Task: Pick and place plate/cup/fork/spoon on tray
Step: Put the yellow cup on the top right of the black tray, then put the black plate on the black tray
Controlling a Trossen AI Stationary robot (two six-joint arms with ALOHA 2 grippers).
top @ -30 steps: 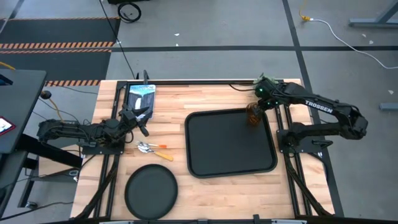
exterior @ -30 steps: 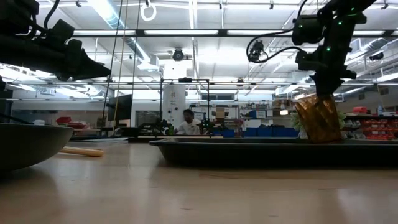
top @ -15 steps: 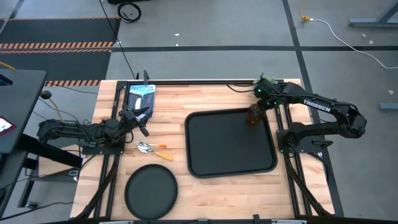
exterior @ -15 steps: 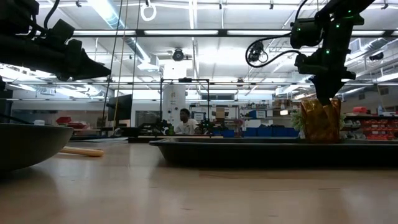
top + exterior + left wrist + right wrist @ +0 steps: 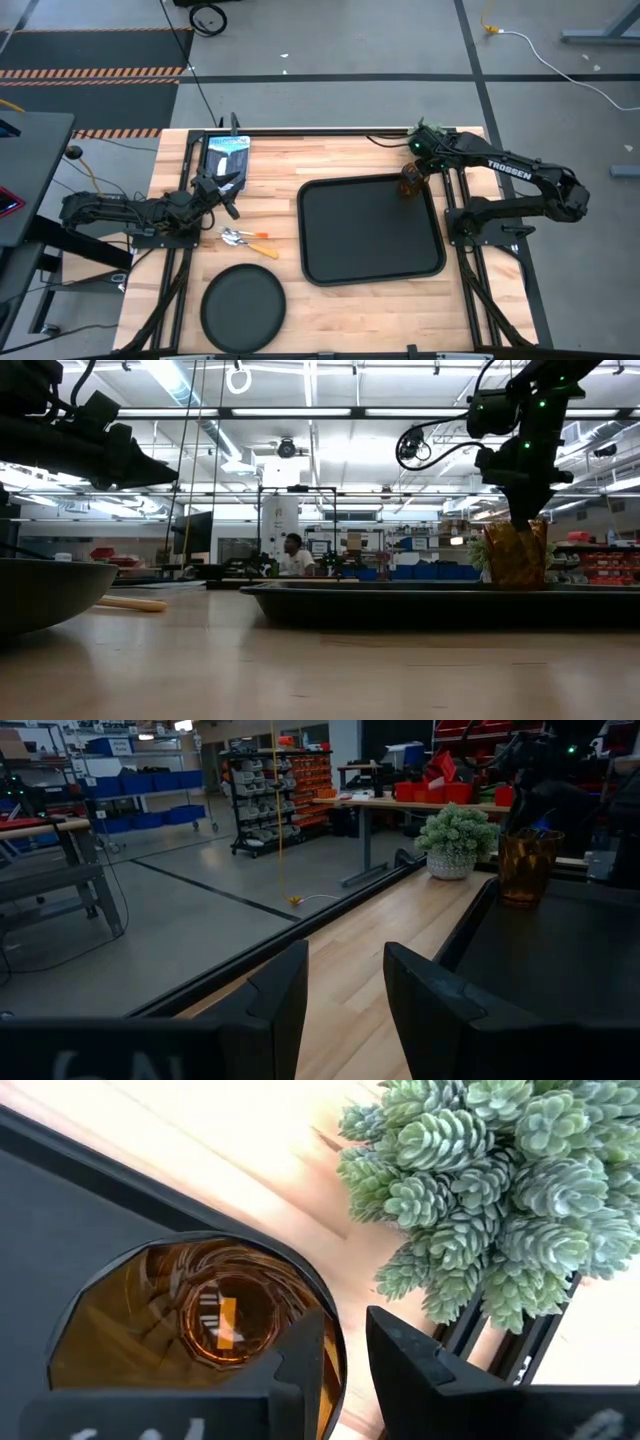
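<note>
The amber cup [image 5: 411, 181] stands upright in the far right corner of the black tray [image 5: 370, 232]. My right gripper [image 5: 420, 163] is partly open around its rim from above; this also shows in the low view [image 5: 523, 512]. The tray's rim [image 5: 400, 592] hides the cup's base. The round black plate [image 5: 243, 305] lies near the front edge, left of the tray. The spoon [image 5: 236, 236] and the fork [image 5: 262, 248] lie side by side between the plate and my left gripper [image 5: 226, 190], which is open and empty, left of the tray. My right gripper is open astride the cup's rim [image 5: 338, 1342] on its far right side, one finger [image 5: 300, 1370] inside the cup and one [image 5: 415, 1370] outside. The fingers come from above, pointing down. The cup [image 5: 515, 555] stands upright below them, on the tray.
A small green plant [image 5: 480, 1180] stands just past the tray's far right corner, close to the cup. A blue and white flat object [image 5: 226, 155] lies at the far left. Bare wood lies between the tray and the front edge.
My right gripper has gone a little toward the tray's far right corner and down, and has opened a little, letting go of the cup. The cup hung tilted a second ago and is now upright and lower behind the tray's rim.
</note>
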